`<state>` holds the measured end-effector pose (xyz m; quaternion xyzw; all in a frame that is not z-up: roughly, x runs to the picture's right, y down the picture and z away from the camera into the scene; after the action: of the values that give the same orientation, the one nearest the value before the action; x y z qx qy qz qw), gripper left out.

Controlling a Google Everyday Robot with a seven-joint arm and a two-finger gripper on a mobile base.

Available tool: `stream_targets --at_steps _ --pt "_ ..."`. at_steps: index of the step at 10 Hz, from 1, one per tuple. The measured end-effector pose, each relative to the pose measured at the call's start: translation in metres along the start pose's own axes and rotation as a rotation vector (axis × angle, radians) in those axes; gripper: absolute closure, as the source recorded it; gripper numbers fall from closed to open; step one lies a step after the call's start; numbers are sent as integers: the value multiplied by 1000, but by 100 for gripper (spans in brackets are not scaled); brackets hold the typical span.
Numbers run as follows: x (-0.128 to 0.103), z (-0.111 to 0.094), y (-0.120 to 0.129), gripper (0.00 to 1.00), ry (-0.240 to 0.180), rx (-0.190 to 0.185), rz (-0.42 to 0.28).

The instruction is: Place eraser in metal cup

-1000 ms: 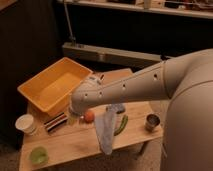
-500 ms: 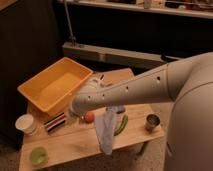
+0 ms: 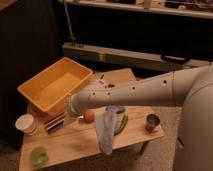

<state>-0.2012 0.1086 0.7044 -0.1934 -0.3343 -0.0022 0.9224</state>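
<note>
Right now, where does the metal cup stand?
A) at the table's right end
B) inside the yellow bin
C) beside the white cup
A: the metal cup stands at the right end of the table, far from the eraser; the gripper hangs over the table's middle.

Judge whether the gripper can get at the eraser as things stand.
Probably yes: the gripper hangs over the table, and the eraser lies uncovered between the white cup and the orange ball, with nothing on top of it.

The smooth off-white arm [image 3: 150, 90], dotted with small dark holes, ends in a pale grey hand [image 3: 106, 134] over the table [image 3: 75, 146].
</note>
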Motion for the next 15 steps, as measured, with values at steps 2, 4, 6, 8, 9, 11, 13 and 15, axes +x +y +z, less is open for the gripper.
stream_targets --at_steps 2,4,6,8,9,11,13,15 --pt "5 2 -2 38 23 -28 5" --pt "6 18 -10 38 64 -115 -57" --pt "4 55 -14 38 97 -278 -159" --pt "4 79 -9 38 118 -305 -213" --pt "3 91 -5 38 122 -313 -236" --pt "5 113 4 38 115 -330 -256" --pt "9 129 11 38 116 -343 -263" --pt "15 146 15 38 115 -353 -260"
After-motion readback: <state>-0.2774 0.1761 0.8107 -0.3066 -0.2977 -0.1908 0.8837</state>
